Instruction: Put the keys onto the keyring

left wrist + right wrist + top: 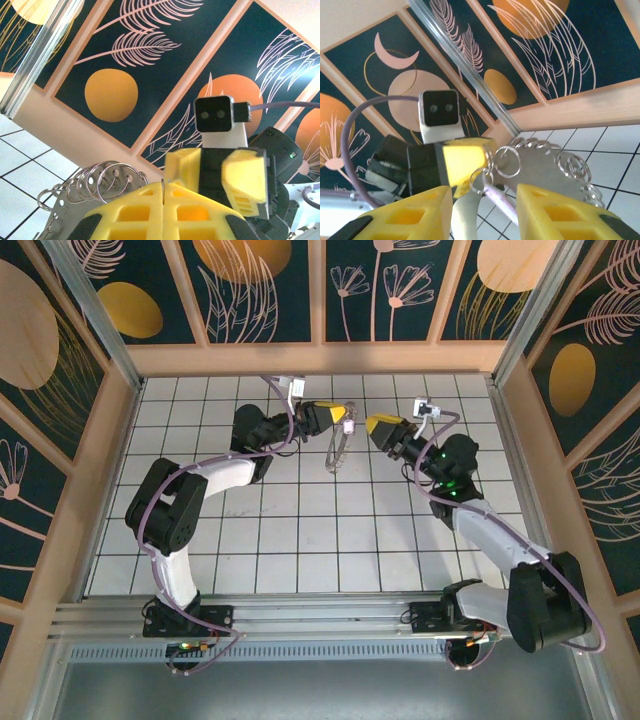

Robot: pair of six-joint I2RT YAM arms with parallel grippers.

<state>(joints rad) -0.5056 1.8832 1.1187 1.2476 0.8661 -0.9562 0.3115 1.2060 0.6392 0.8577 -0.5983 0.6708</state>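
1. Left claw (pixel 163 192) is shut tight on a wire of the keyring (pixel 547 170), holding it up off the desk (pixel 300 530) so the other arm can reach its rim.
2. Right claw (pixel 485 194), facing it, stands partly open and grips nothing.
3. Keyring hangs just below the left claw's tips.
4. Key (pixel 501 202) dangles just in front of the right claw's gap, seemingly threaded on a small loop (pixel 479 182).

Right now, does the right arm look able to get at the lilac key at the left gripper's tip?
Probably yes. The right gripper is open and the key sits just in front of its fingers, close beside the shut left gripper. Nothing appears to stand between them.
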